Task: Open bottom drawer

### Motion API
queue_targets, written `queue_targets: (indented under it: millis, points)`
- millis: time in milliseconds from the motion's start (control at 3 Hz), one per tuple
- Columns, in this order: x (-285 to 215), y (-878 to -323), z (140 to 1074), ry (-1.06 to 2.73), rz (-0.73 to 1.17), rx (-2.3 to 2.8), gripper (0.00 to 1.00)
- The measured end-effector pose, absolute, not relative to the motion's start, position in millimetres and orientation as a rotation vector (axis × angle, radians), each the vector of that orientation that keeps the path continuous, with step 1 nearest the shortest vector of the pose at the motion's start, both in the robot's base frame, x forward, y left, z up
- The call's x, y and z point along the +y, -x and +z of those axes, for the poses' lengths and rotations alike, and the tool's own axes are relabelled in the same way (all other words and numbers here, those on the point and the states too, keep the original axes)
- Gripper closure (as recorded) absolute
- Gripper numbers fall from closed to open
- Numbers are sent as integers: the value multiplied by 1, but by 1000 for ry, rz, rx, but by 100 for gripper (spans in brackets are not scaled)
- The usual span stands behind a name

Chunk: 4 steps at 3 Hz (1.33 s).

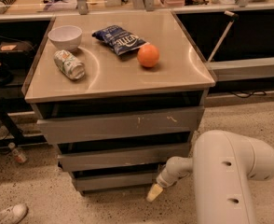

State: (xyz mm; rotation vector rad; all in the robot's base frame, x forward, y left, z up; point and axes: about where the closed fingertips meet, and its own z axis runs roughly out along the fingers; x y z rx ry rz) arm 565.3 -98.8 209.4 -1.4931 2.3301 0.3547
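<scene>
The grey cabinet has three stacked drawer fronts. The bottom drawer [114,180] is the narrowest, a plain grey panel near the floor, and looks closed. Above it are the mid-width drawer [123,156] and the widest drawer [120,123] with pale scratches. My gripper [154,192] hangs at the end of the white arm [230,171], just right of and slightly below the bottom drawer's right end, close to the floor. Its white body and yellowish tip show.
On the cabinet top [174,78] lie a white bowl [65,36], a tipped can [69,64], a blue snack bag [119,38] and an orange [148,55]. A shoe [6,214] and a small bottle [17,153] lie on the speckled floor at left. Dark shelving runs behind.
</scene>
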Motion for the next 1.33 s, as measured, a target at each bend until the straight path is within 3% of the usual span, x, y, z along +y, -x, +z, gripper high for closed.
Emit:
queue_targets:
  millis: [1333]
  points:
    - [-94,-572,156,1585,369,2373,0]
